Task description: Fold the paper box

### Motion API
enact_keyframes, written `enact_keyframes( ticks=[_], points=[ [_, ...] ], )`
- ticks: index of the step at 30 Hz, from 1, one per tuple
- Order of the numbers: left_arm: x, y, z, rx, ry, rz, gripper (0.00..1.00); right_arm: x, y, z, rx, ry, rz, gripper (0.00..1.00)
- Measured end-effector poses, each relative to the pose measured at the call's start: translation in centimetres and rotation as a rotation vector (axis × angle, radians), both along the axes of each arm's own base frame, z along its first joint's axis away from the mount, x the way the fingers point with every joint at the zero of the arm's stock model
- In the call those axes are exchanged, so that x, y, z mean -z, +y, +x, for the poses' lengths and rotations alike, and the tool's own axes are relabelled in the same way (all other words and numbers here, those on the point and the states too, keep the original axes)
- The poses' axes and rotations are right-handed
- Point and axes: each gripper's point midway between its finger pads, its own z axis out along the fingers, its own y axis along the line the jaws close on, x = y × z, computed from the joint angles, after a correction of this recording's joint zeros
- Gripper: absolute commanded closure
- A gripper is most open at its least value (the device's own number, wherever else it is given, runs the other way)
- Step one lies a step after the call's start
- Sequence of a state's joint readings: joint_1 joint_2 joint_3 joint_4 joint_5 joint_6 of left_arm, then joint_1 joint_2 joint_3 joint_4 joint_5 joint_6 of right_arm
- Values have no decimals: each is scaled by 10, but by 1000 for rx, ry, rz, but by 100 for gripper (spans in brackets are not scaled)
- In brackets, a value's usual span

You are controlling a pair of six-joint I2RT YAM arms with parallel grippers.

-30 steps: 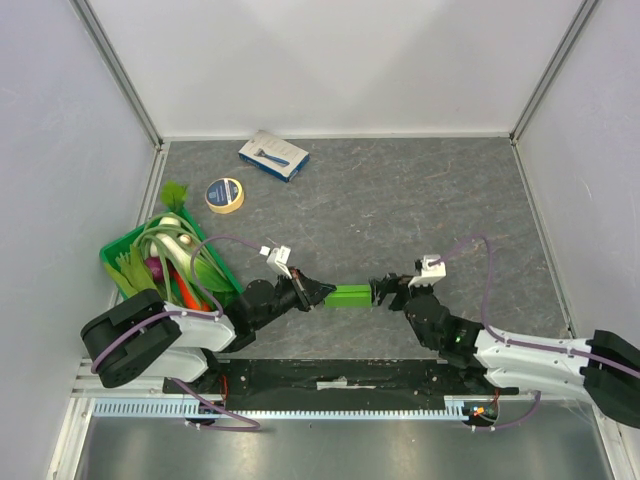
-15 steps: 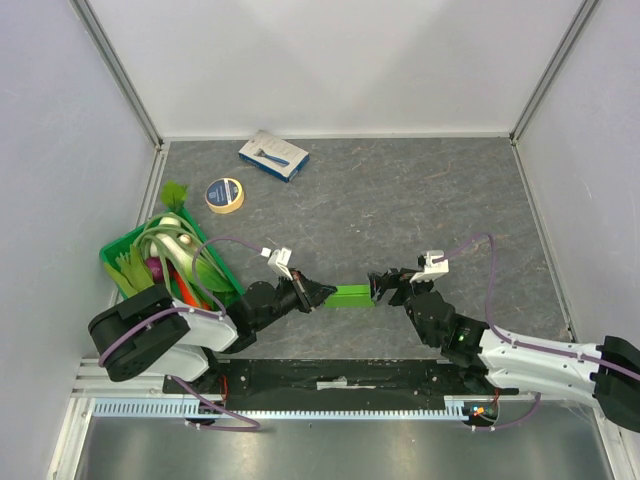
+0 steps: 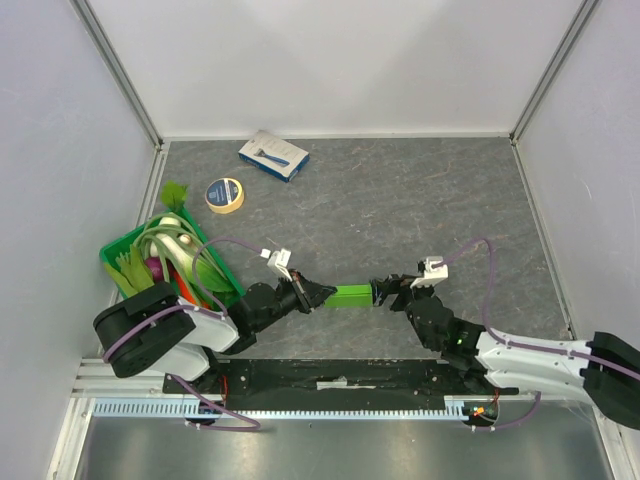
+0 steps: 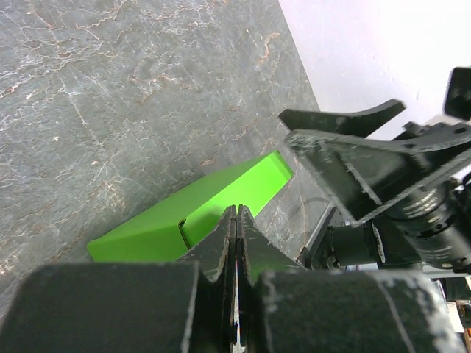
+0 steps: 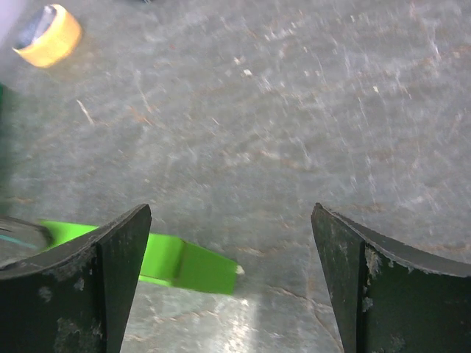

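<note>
We find the paper box (image 3: pixel 352 295) over the table (image 3: pixel 400 190) at the left gripper's tips, a little way to the right of the green crate (image 3: pixel 113 256) and about level with the crate's near corner. It already reads as a long, slim closed form: the left wrist view shows a top face, a side face and one seam or flap edge near its end. So we judge that the main body is folded up. What looks to be left is tucking or squaring the ends, though we cannot tell from here whether either end is closed. The left gripper (image 3: pixel 322 293) sits between the crate and the box with its jaws pressed tight together, tips at the box's crate-side end. We cannot tell whether a sliver of card is nipped between them. The right gripper (image 3: pixel 383 290) is at the box's other end, the end away from the crate, with its jaws spread wide and holding nothing. The right wrist view shows the box end low between its fingers (image 5: pixel 110 257).
</note>
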State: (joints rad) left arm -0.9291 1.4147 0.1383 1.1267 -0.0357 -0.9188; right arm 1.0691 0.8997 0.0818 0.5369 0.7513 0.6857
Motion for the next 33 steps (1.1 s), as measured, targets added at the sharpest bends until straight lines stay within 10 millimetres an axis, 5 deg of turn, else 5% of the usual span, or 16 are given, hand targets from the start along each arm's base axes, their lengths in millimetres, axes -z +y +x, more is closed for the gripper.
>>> enact_keyframes(
  ticks=[5,11,17,25,28,33],
  points=[
    [0,0,-1,2,-5,-6,98,-33,11,3,-34,-63,48,2],
    [1,0,-1,0,-14,-17,98,6,18,0,-67,-41,-15,2],
    [4,0,-1,-1,-28,-36,98,2,39,-4,-96,-132,-36,2],
    [2,0,-2,-2,-35,-43,98,-60,35,-14,-121,-278,13,2],
    [2,2,-2,-5,-31,-33,98,-52,32,-12,-103,-265,-19,2],
    [2,2,-2,-6,-29,-28,98,-7,36,-10,-87,-178,-89,2]
  ],
)
